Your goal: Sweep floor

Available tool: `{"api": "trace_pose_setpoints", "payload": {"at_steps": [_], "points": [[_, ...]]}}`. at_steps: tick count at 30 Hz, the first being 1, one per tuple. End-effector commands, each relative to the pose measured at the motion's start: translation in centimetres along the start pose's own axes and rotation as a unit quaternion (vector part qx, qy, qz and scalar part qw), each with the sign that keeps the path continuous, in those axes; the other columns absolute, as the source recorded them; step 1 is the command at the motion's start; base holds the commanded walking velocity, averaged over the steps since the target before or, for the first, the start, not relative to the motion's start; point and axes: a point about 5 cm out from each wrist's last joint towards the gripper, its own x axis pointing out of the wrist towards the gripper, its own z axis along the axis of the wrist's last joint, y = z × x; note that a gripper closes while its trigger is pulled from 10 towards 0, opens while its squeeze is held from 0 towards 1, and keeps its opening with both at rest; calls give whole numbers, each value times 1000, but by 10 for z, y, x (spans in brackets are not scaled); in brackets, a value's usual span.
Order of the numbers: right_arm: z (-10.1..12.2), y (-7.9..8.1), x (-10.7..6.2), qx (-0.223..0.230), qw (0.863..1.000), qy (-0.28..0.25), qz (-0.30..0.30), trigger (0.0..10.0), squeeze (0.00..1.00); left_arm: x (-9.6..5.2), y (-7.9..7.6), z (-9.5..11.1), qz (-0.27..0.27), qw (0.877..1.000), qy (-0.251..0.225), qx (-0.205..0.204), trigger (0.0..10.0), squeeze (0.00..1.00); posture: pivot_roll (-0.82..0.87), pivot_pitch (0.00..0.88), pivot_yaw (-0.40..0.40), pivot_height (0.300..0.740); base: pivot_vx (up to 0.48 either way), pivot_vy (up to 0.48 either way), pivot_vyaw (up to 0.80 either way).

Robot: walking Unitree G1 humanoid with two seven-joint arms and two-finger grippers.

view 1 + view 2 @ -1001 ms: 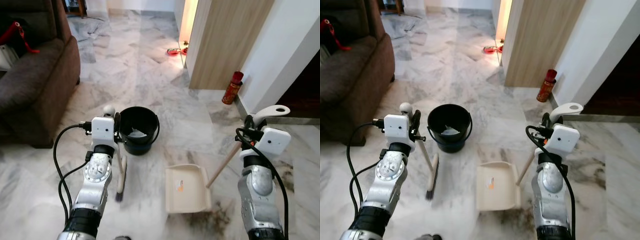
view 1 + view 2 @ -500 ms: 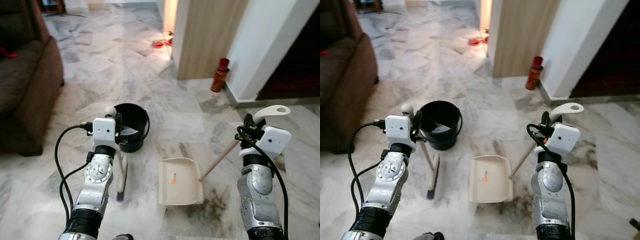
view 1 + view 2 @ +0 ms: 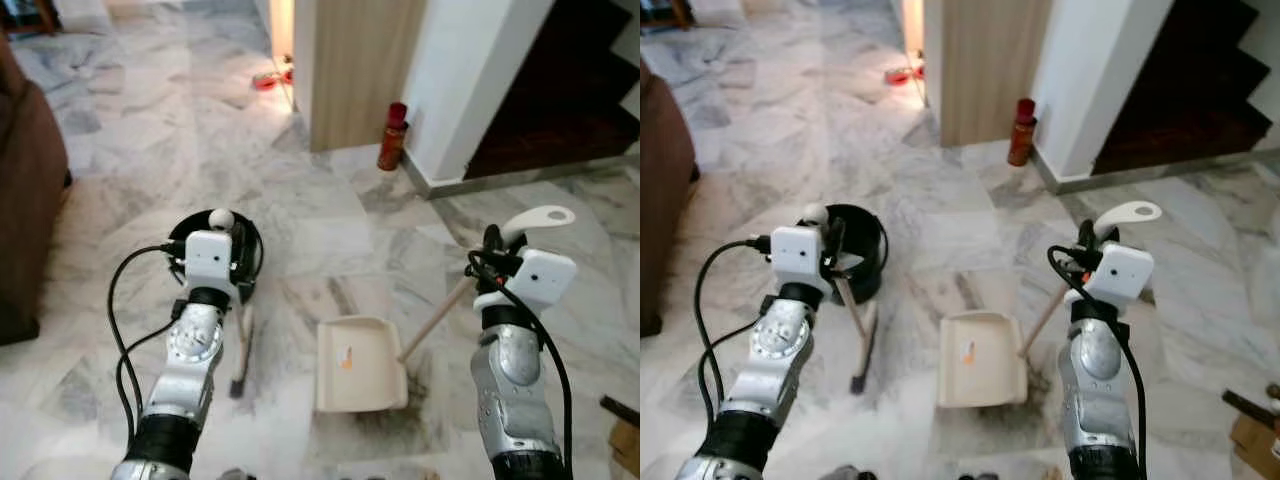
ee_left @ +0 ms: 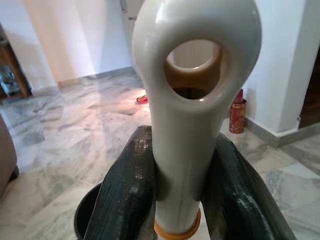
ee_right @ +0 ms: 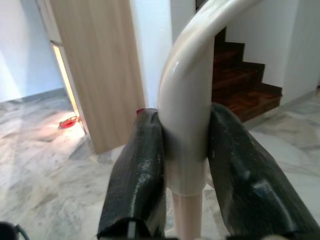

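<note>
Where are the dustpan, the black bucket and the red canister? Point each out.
dustpan (image 3: 360, 365): left eye view, middle of its tray.
black bucket (image 3: 868, 262): right eye view, its side wall.
red canister (image 3: 393, 138): left eye view, its body.

Home: marble floor, sofa, stairs

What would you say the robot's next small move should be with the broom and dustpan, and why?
Probably draw the broom in the left gripper rightward toward the dustpan. Its head rests on the floor beside the black bucket, apart from the pan held flat by the right gripper. The dark dirt patch lies at the pan's right edge.
</note>
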Motion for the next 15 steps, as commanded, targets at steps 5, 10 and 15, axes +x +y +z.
{"api": "trace_pose_setpoints", "payload": {"at_steps": [5, 10, 15], "points": [[6, -8, 4, -7, 1000, -10, -14, 10000, 0, 4, -10, 10, -11, 1000, -22, -7, 10000, 0, 55, 117, -58, 740, 0, -73, -800], [5, -8, 4, -8, 1000, -8, -13, 10000, 0, 4, -9, 10, -11, 1000, -22, -6, 10000, 0, 55, 118, -59, 740, 0, 0, -800], [5, -8, 4, -7, 1000, -7, -13, 10000, 0, 4, -10, 10, -10, 1000, -23, -6, 10000, 0, 54, 119, -60, 740, 0, 0, -800]]}}
